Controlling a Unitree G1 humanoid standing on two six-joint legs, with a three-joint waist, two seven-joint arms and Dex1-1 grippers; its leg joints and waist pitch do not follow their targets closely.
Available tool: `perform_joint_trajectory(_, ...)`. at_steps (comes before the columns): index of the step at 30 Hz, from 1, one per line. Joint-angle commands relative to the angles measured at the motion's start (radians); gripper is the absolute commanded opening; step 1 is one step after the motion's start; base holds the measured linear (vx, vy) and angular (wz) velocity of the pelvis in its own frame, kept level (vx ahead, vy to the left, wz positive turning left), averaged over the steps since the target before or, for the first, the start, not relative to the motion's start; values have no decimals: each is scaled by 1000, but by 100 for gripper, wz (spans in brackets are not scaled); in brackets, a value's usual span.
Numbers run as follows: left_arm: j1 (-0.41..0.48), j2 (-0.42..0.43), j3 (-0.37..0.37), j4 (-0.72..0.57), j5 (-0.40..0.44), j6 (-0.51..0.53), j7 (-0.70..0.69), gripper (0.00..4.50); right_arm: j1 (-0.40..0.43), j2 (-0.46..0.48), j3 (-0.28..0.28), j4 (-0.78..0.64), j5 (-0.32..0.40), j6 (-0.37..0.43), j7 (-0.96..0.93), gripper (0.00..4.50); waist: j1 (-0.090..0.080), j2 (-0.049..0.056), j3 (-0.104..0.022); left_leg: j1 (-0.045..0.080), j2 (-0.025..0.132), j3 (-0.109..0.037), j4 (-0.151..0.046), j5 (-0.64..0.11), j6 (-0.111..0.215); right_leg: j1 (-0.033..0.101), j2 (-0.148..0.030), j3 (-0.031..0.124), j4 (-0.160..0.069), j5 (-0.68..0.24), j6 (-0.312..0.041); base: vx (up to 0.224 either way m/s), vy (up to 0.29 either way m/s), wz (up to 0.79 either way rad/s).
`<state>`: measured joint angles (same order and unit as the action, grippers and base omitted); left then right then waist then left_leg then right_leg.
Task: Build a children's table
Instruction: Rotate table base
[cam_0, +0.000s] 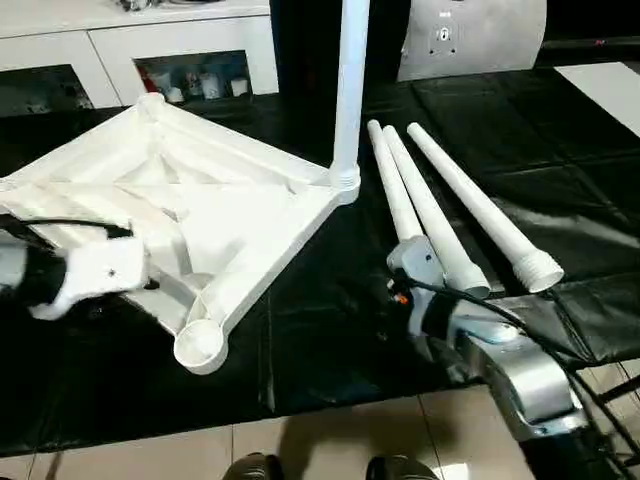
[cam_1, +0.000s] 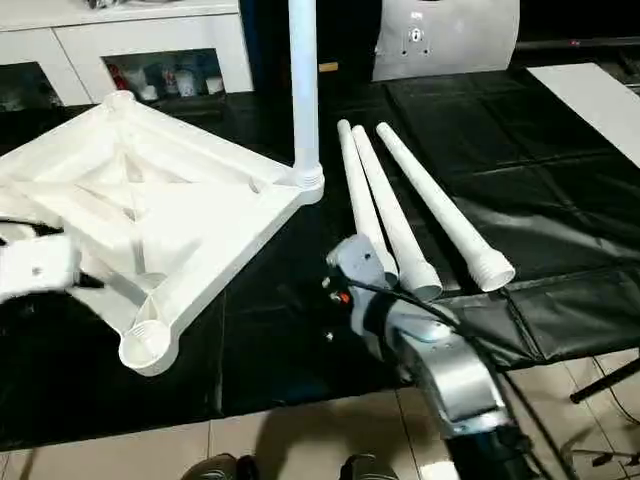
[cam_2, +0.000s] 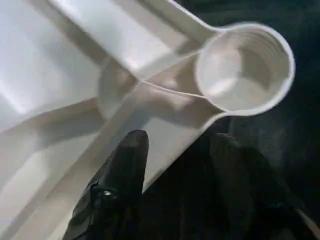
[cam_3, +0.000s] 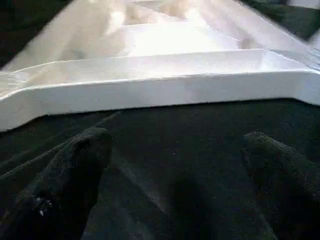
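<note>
The table top (cam_0: 170, 190) is lying underside-up on the black-covered desk (cam_0: 330, 330), one leg (cam_0: 349, 90) standing in its corner socket. Three legs (cam_0: 440, 205) are lying alongside, awaiting fitting. Left gripper (cam_2: 175, 165) is straddling the top's rim, jaws apart; right gripper (cam_3: 175, 170) is hovering wide open.

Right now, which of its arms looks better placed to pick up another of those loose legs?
The right one, probably. Its open right gripper sits right beside the three loose legs. The left gripper hangs over the tabletop near an empty corner socket, away from them.
</note>
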<state>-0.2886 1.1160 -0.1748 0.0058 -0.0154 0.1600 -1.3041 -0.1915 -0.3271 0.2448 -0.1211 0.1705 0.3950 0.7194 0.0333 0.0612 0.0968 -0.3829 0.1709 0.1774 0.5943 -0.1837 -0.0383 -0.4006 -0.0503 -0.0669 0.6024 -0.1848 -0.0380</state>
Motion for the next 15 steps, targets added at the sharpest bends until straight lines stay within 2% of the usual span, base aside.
perform_joint_trajectory(1,-6,-8,-29,12,39,-32,3,227,12,-17,31,-49,29,30,61,450,-3,17,-69,27,61,-27,-78,-235,8,45,-91,63,-65,-209,-188,0,0,0)
perform_joint_trajectory(2,-12,-20,-45,36,66,-55,21,227,18,-32,42,-74,45,44,88,450,-3,19,-65,25,60,-27,-77,-239,12,44,-90,63,-70,-224,-185,0,0,0)
perform_joint_trajectory(3,-15,-26,-53,49,79,-67,29,227,20,-40,46,-87,54,51,102,450,-4,16,-67,26,59,-27,-76,-238,16,46,-91,63,-70,-236,-178,0,0,0)
perform_joint_trajectory(6,-39,-55,-78,121,131,-127,67,227,26,-68,60,-134,81,75,142,450,-4,17,-66,25,58,-29,-75,-244,17,44,-90,63,-74,-268,-170,0,0,0)
perform_joint_trajectory(7,-44,-61,-80,133,137,-136,74,227,26,-70,61,-139,84,77,146,450,-3,18,-69,29,58,-29,-73,-248,13,42,-91,64,-75,-281,-166,0,0,0)
perform_joint_trajectory(11,-60,-85,-101,166,148,-171,74,227,25,-78,62,-146,87,79,152,450,-2,15,-67,28,59,-30,-74,-259,8,40,-91,63,-75,-298,-170,0,0,0)
perform_joint_trajectory(12,-66,-97,-107,178,150,-183,76,227,23,-82,62,-149,89,82,156,450,-3,13,-64,27,58,-30,-74,-266,7,39,-92,64,-77,-311,-169,0,0,0)
perform_joint_trajectory(15,-84,-131,-132,201,152,-191,58,227,21,-91,63,-162,98,94,165,450,0,15,-66,30,60,-30,-74,-263,6,39,-91,64,-76,-306,-167,0,0,0)
